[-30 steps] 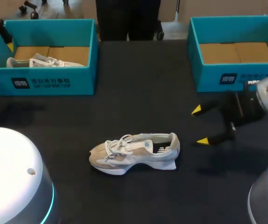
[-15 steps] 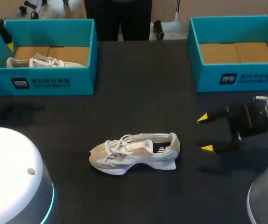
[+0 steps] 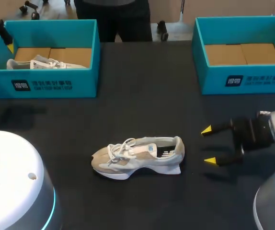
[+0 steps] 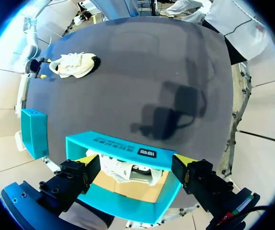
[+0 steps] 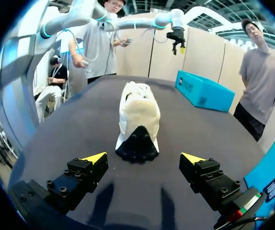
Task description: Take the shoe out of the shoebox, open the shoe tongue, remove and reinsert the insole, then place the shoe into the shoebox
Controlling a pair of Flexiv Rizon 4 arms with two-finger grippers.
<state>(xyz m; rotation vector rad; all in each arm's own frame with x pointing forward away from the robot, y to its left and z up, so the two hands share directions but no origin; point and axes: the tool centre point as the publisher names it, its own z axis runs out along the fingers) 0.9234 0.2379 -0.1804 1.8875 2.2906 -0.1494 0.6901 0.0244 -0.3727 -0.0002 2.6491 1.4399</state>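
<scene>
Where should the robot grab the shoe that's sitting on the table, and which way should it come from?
Probably the heel, coming in from the right. The shoe stands on its sole with its toe pointing left and its heel facing the open right pincer, which is lined up behind it. The heel is the narrow end, so the two fingers could likely close across its sides.

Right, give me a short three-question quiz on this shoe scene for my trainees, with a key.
1. True or false: the right gripper is shut on the shoe lying on the table.
2. Which side's shoebox holds a second shoe? A left, B right, C neither.
3. Which end of the shoe on the table faces the right gripper?
Key: 1 false, its fingers are open and apart from the shoe; 2 A, the left shoebox; 3 the heel.
</scene>
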